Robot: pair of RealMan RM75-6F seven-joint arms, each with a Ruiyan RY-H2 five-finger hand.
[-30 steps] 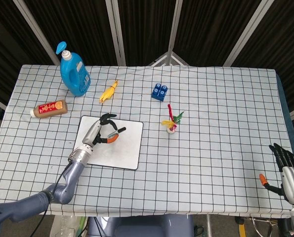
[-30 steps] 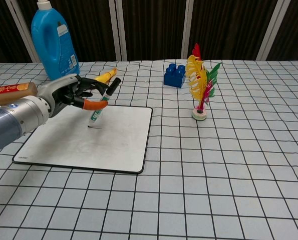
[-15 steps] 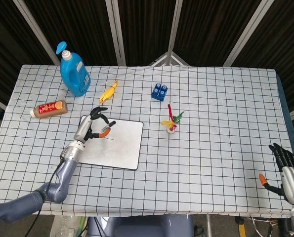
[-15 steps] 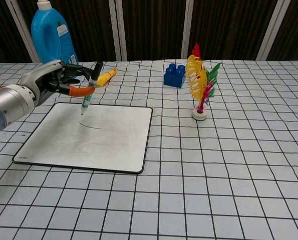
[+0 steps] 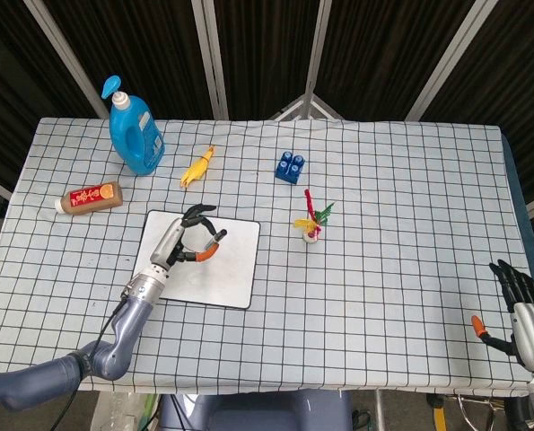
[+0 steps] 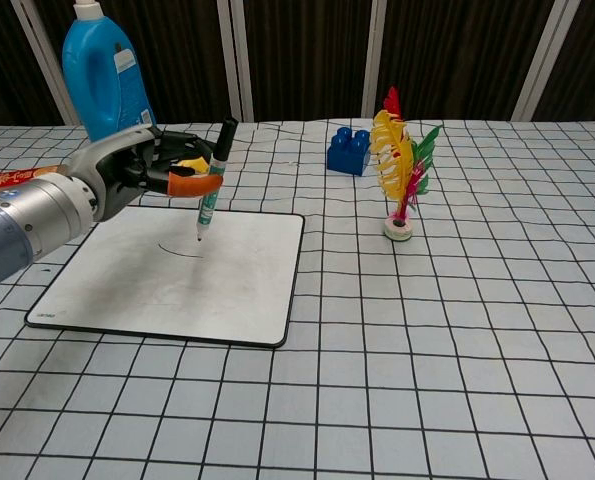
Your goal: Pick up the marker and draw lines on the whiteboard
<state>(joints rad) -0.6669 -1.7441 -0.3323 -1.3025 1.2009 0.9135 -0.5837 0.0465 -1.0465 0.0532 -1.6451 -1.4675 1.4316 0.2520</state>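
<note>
Orange-tipped fingers [image 6: 189,186] pinch the marker [image 6: 211,178] in the left robot hand [image 6: 142,171], and the pen stands almost upright, black cap up, tip down at the whiteboard [image 6: 239,283], right by a thin curved line [image 6: 177,251] on the board's far half. The whiteboard lies flat on the checked bench [image 6: 457,330]. Over at the near right corner, the right robot hand [image 5: 521,308] hovers above the bench, fingers spread, holding nothing. Behind the board stand a blue detergent bottle [image 6: 108,84] and a yellow toy [image 5: 196,167]; further right, a blue block [image 6: 349,149] and a feathered shuttlecock [image 6: 400,169].
</note>
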